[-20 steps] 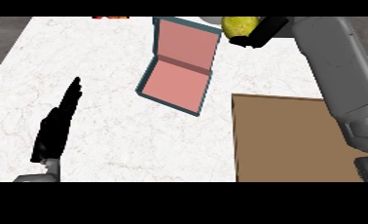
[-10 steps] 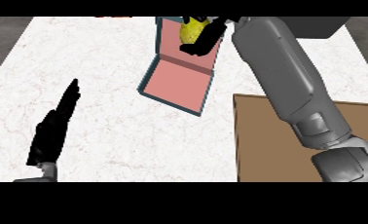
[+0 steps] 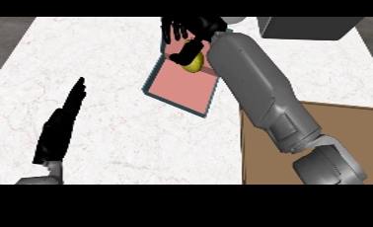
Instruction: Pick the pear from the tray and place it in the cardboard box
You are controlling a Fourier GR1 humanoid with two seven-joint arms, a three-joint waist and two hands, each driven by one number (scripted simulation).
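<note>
Yellow pear (image 3: 194, 63) is clasped in my right robot hand (image 3: 186, 29), just under its curled fingers, above the far end of the pink-floored box (image 3: 182, 93), ready, I judge, for release inside. Left robot hand (image 3: 59, 130) rests straight-fingered, well apart.

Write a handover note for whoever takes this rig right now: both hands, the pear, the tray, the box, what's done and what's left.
Right robot hand: at the box's far end, thumb curled across the pear, shut on it.
Left robot hand: open, resting at the counter's left, holding nothing.
Pear: over the box; cannot tell whether it is lifted clear.
Box: at the centre, right hand above its far end; no pear seen in it.
Done: pear grasped.
Left: lower it into the box, release.
</note>
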